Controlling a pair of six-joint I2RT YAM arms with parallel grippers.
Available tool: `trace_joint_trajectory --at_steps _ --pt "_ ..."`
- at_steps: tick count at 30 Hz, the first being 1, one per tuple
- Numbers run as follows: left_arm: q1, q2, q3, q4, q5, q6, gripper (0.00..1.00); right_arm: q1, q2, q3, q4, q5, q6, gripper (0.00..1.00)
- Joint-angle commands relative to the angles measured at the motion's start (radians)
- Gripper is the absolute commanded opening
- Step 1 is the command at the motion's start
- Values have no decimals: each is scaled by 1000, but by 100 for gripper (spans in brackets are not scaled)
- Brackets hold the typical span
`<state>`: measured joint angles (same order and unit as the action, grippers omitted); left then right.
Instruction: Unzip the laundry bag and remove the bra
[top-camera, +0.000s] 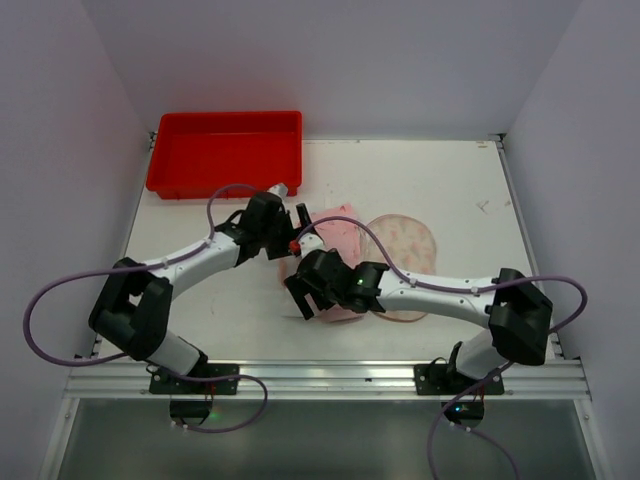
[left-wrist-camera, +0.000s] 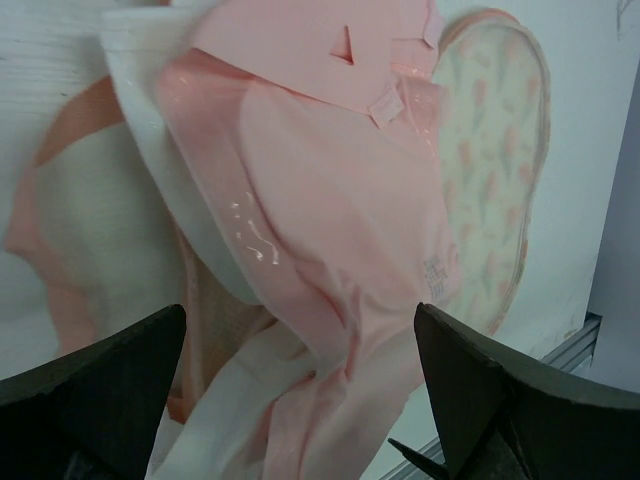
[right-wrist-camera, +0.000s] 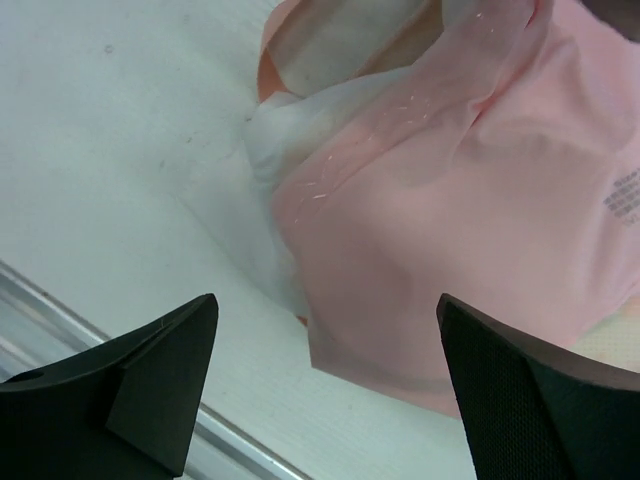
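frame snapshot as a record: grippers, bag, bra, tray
left gripper: open, over the laundry bag, gripping nothing
right gripper: open, at the bag's near edge, gripping nothing
laundry bag: crumpled, lying between the two grippers
bra: lying uncovered on top of the bag
red tray: far left corner, apart from the bag

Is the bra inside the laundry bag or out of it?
Out: the bra lies bare on top of the bag.
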<state>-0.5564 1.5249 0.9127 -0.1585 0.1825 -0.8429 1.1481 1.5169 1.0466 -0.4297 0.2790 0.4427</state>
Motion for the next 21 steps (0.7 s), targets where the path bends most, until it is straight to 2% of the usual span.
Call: trace_joint_trajectory --at_steps 1,8,12,13,17,21 --pt "67 -75 29 -52 20 57 100 9 58 55 -21 94 -52 91" --pt "214 -167 -26 -104 60 111 100 10 134 78 -7 123 -67 76" --pt "245 -239 -60 -125 72 125 100 12 115 69 -11 158 -73 55" --pt "247 -252 -72 -130 78 125 100 12 91 64 -9 166 -78 40" --pt "247 -311 -97 -131 184 110 100 12 2 50 -24 199 -125 2" --pt "245 -373 -109 -116 274 68 100 10 -98 52 -44 232 -194 0"
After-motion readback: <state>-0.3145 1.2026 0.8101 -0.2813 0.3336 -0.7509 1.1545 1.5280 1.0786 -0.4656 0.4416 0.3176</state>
